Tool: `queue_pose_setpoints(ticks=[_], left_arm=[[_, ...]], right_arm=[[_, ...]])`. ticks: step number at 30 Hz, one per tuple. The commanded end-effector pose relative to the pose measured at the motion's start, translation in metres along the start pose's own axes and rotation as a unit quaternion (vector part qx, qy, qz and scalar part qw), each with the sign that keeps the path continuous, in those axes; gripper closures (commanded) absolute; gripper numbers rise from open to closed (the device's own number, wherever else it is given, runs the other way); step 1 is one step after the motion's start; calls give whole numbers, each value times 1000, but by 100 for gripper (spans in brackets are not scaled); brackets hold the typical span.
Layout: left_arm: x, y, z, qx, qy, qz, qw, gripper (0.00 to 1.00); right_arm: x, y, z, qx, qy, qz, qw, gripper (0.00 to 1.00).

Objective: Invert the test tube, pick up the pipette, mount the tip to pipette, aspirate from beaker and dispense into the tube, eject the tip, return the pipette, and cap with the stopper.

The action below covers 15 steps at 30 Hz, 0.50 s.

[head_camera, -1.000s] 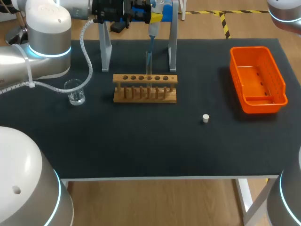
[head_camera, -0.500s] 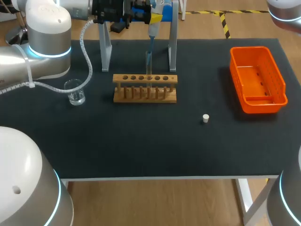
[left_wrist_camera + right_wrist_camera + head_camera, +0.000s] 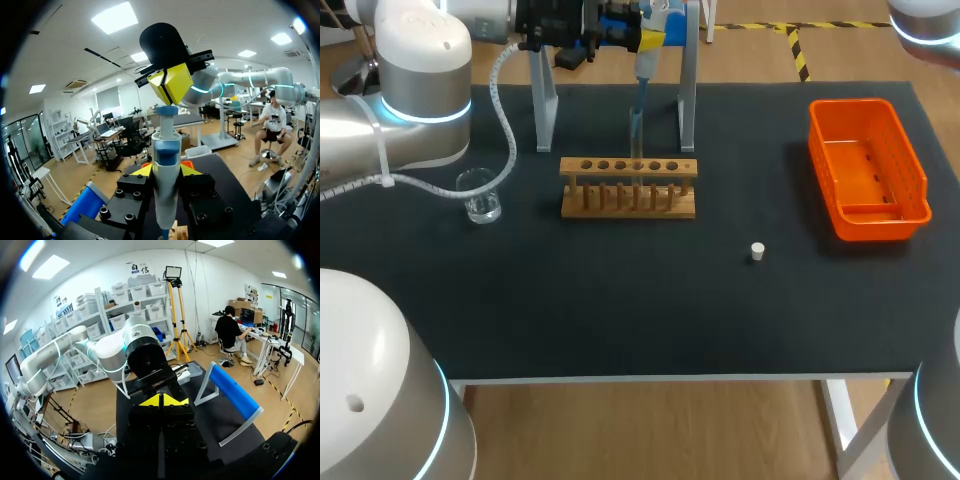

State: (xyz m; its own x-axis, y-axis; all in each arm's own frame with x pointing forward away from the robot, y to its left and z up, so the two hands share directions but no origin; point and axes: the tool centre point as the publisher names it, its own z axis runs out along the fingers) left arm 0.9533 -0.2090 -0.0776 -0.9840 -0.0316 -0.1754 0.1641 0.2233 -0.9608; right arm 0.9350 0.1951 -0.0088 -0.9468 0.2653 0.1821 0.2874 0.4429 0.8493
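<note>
Our left arm (image 3: 410, 110) comes in from the upper left of the head view. Our left gripper (image 3: 166, 172) is pinching the pipette (image 3: 165, 150) by its body, with 1 yellow fingertip on either side. The pipette hangs upright at the top centre of the head view, between the 2 legs of the metal stand (image 3: 546, 100). Its thin tip (image 3: 642, 96) points down into the test tube (image 3: 635, 135), which stands upright in the wooden rack (image 3: 628, 190). We cannot tell how deep the tip reaches.

Our right gripper (image 3: 162, 400) has its 2 fingers pressed together. In the left wrist view its yellow end sits right over the pipette's top button, touching it or nearly so.

The beaker (image 3: 480, 195) stands left of the rack, well apart from it. The white stopper (image 3: 757, 251) lies on the black table (image 3: 620, 310) to the lower right of the rack. The orange basket (image 3: 867, 170) sits at the right side of the table.
</note>
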Motion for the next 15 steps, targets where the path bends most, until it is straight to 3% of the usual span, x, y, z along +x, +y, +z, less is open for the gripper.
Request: queue_pose_setpoints(ticks=[1, 15], left_arm=[[-1, -2, -1, 2, 0, 1, 1000, 100], [-1, -2, -1, 2, 0, 1, 1000, 100]], right_arm=[[-3, -3, 3, 3, 2, 1, 1000, 100], [-4, -9, 6, 8, 5, 7, 1000, 100]])
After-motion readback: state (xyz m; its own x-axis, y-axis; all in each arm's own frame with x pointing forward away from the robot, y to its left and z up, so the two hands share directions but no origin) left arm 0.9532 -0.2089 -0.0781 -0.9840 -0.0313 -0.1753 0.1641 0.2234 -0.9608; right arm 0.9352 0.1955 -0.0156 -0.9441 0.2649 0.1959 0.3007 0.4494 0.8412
